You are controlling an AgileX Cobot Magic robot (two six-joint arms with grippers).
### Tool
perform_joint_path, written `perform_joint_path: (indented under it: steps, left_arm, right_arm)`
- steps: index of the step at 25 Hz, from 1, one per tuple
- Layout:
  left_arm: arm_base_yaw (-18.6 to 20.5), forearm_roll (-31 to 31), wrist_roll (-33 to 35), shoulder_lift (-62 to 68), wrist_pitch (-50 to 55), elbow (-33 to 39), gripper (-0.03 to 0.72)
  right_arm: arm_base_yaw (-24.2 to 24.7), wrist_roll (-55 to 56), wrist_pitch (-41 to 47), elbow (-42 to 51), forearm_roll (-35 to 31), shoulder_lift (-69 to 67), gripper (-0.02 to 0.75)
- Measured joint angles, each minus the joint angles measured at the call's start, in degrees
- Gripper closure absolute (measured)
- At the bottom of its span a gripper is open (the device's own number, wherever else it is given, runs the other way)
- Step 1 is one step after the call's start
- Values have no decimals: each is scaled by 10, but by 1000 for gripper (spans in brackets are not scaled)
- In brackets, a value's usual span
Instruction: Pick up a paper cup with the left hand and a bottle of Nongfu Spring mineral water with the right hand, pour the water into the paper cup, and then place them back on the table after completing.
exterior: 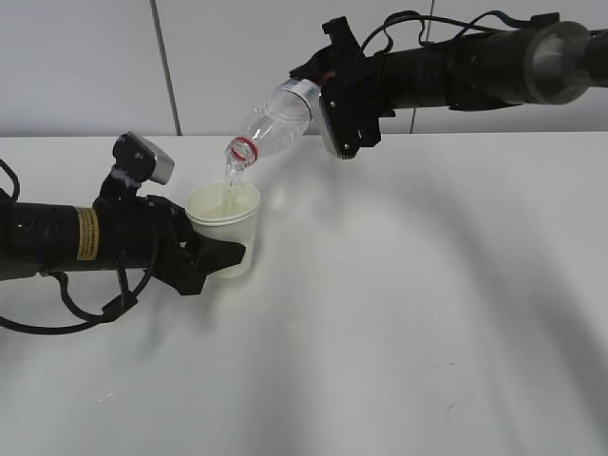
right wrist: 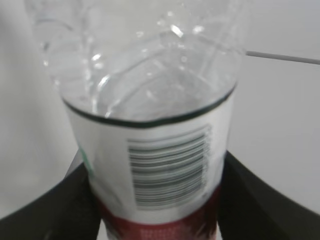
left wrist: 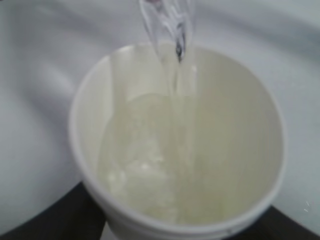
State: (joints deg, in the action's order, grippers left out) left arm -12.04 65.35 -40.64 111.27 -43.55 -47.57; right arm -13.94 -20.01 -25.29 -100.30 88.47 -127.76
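The left hand (exterior: 217,256) holds the paper cup (exterior: 225,228) by its lower wall, with the fingers closed around it, so the mouth of the cup stays free and upright for pouring. In the exterior view I cannot tell if the cup stands on the counter (exterior: 399,313) or is lifted a little above it.

The right hand (exterior: 340,109) is above the left hand and to its far side. It is closed on the labelled part of the bottle (exterior: 275,122), and its wrist is turned so the neck with the red ring points down at a slant, just over the rim of the cup. This tilt lets the water (left wrist: 170,75) run in a thin stream into the cup. The left wrist view shows water already collecting on the bottom. In my judgement the pouring is in progress.
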Motion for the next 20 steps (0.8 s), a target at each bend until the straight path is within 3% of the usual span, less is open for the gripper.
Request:
perform_joint_path:
  steps: [11,20]
  left_arm:
    - [0,1,0,0,-12,-9,293]
    - [1,-42,31,0,-11,-10,293]
  right_arm:
    - [0,3,1,0,-1,0,290]
    - [0,252,1,0,-1,0,290]
